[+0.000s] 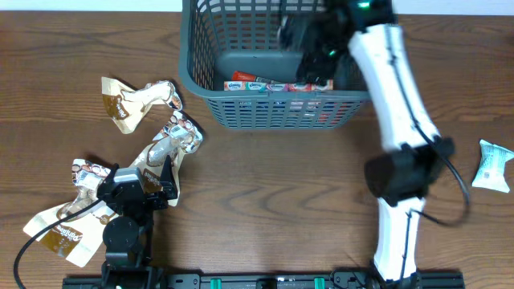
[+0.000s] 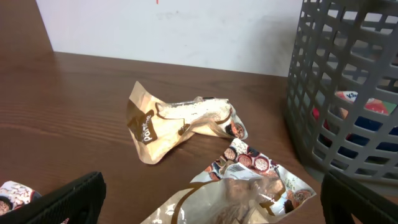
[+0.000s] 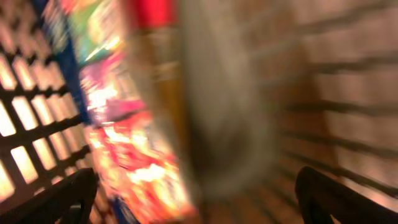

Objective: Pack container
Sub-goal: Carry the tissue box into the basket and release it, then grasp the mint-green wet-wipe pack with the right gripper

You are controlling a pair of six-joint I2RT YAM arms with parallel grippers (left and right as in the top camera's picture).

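Note:
The container [image 1: 201, 80] is a dark grey lattice basket at the top middle of the table. It also shows at the right of the left wrist view [image 2: 348, 93]. Colourful packets [image 1: 257, 83] lie along its near wall. My right gripper [image 1: 309, 60] is inside the container. The right wrist view is blurred, with the jaws [image 3: 199, 199] open beside blurred colourful packets [image 3: 137, 155]. My left gripper [image 1: 165, 178] is open low at the left. Its jaws [image 2: 211, 208] straddle a clear-fronted snack bag [image 2: 249, 186] without closing on it.
Several brown-and-white snack bags lie at the left: one far [image 1: 132, 100], also in the left wrist view [image 2: 180, 121], one mid [image 1: 177, 132], one by the arm [image 1: 84, 172]. A white packet [image 1: 491, 164] lies at the far right.

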